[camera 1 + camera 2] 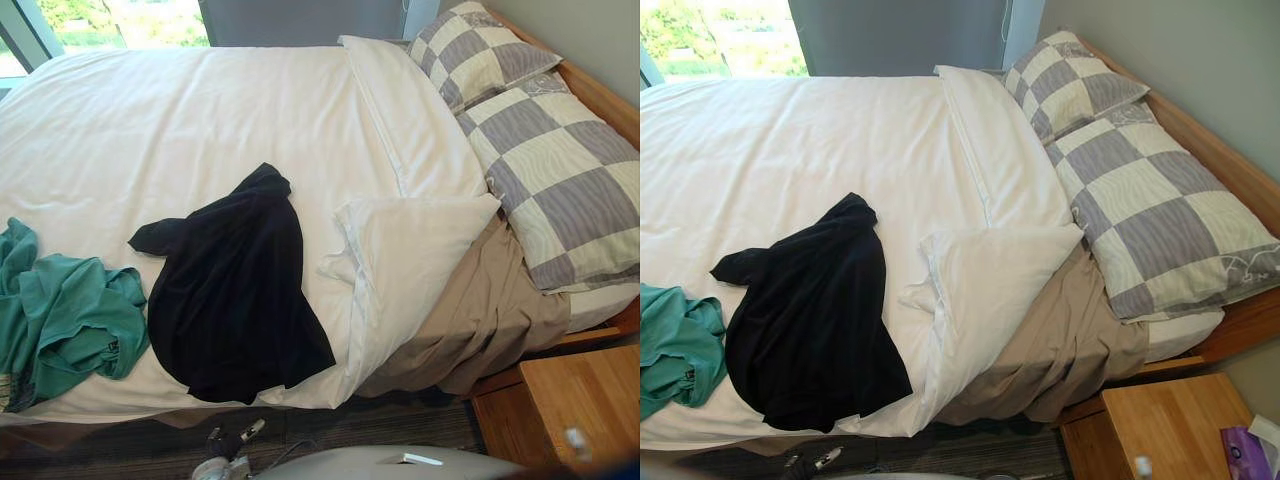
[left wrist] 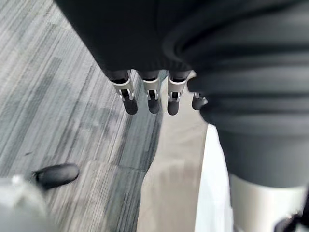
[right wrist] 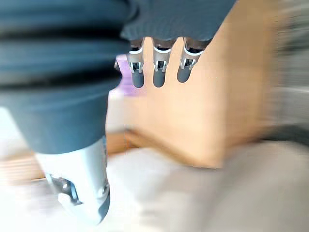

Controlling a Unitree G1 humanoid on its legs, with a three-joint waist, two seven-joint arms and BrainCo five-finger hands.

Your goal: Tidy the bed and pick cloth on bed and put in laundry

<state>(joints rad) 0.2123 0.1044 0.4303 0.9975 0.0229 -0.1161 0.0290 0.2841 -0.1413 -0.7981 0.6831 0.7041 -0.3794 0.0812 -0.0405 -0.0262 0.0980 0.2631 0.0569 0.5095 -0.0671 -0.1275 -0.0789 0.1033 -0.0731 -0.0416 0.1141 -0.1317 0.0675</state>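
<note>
Black cloth [image 1: 235, 290], perhaps shirt, flat, green cloth [image 1: 62, 318] bunched

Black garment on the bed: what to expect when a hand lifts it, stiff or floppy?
Probably floppy: the black garment lies spread flat with soft folds and a trailing sleeve, so it should drape from one pinch. Likely light, since it looks thin on the white duvet. Its lower edge lies near the bed's side, so a push might slide it off.
</note>
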